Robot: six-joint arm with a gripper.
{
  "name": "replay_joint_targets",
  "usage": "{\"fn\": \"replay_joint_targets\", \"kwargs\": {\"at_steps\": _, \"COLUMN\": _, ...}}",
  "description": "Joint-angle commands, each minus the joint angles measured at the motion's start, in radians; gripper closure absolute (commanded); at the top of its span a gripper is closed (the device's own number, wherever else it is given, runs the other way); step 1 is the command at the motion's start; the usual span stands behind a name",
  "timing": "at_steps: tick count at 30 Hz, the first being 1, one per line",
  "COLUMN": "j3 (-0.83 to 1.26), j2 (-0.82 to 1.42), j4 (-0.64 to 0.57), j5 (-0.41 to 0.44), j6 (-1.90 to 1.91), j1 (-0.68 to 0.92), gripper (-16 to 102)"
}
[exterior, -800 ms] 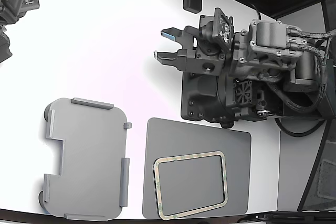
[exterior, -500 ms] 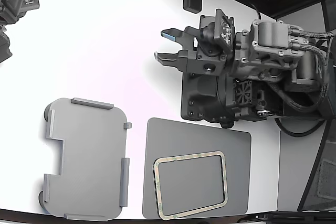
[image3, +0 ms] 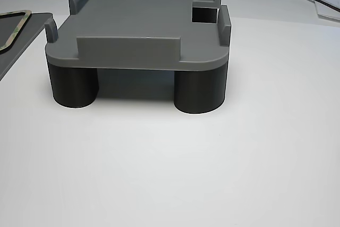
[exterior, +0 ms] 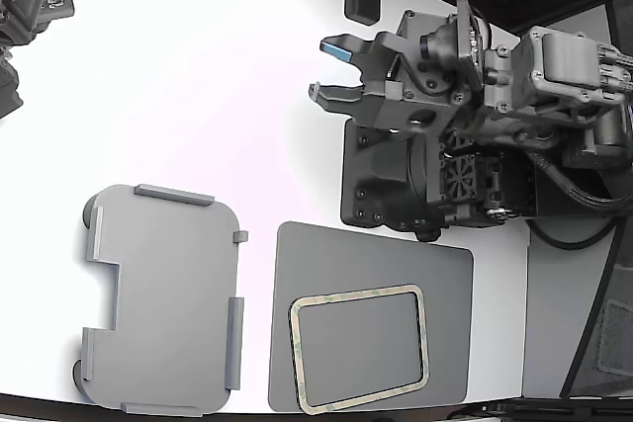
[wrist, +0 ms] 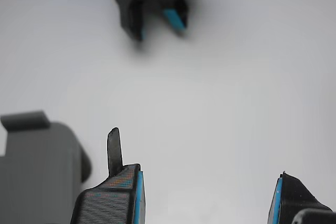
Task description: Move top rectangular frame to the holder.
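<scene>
Right now:
Gripper (exterior: 334, 71): jaws being held apart, nothing between them; blue pads (wrist: 137, 195) are being shown bare in the wrist view.
Position: gripper is being carried over bare white table (exterior: 198, 76), well apart from both task items.
Frame (exterior: 360, 347): is lying flat on the dark grey mat (exterior: 326, 254), near the exterior view's bottom edge; not touched.
Holder (exterior: 163, 298): is sitting on the exterior view's left, just beside the mat, nothing on it.
Step (judged): approach is only beginning; pickup not yet done.
Risk 1: frame is v. thin & flat on the mat, so pads may be slipping over the edge w/o getting under it.
Risk 2: mat may be getting pinched or dragged along w/ the frame.
Risk 3: thin ring may be flexing or twisting if gripped on one side, then catching on the holder's raised tabs (image3: 129, 47).
Materials: frame – cream ring, greenish mottling, rounded corners, open middle. Holder – light grey matte plate, notch in one side, standing on dark round legs (image3: 199, 91). Mat – smooth, darker grey.
</scene>
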Motion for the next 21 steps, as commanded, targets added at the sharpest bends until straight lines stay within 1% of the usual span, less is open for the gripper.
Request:
{"fn": "replay_joint_targets", "kwargs": {"at_steps": 1, "j3": -0.344, "j2": -0.291, "j4": 0.281, "j5": 0.252, "j6": 0.135, "j1": 0.356, "gripper": -14}}
{"fn": "replay_joint_targets", "kwargs": {"at_steps": 2, "j3": -0.414, "j2": -0.356, "j4": 0.345, "j5": 0.293, "j6": 0.186, "j1": 0.425, "gripper": -13}}
{"fn": "replay_joint_targets", "kwargs": {"at_steps": 3, "j3": -0.457, "j2": -0.399, "j4": 0.383, "j5": 0.324, "j6": 0.233, "j1": 0.482, "gripper": -14}}
{"fn": "replay_joint_targets", "kwargs": {"at_steps": 6, "j3": -0.505, "j2": -0.463, "j4": 0.420, "j5": 0.411, "j6": 0.362, "j1": 0.641, "gripper": -14}}
{"fn": "replay_joint_targets", "kwargs": {"at_steps": 8, "j3": -0.512, "j2": -0.497, "j4": 0.439, "j5": 0.431, "j6": 0.437, "j1": 0.709, "gripper": -14}}
{"fn": "replay_joint_targets", "kwargs": {"at_steps": 12, "j3": -0.515, "j2": -0.543, "j4": 0.462, "j5": 0.400, "j6": 0.529, "j1": 0.787, "gripper": -14}}
{"fn": "replay_joint_targets", "kwargs": {"at_steps": 18, "j3": -0.526, "j2": -0.606, "j4": 0.505, "j5": 0.253, "j6": 0.609, "j1": 0.845, "gripper": -14}}
{"fn": "replay_joint_targets", "kwargs": {"at_steps": 21, "j3": -0.540, "j2": -0.637, "j4": 0.525, "j5": 0.210, "j6": 0.657, "j1": 0.884, "gripper": -14}}
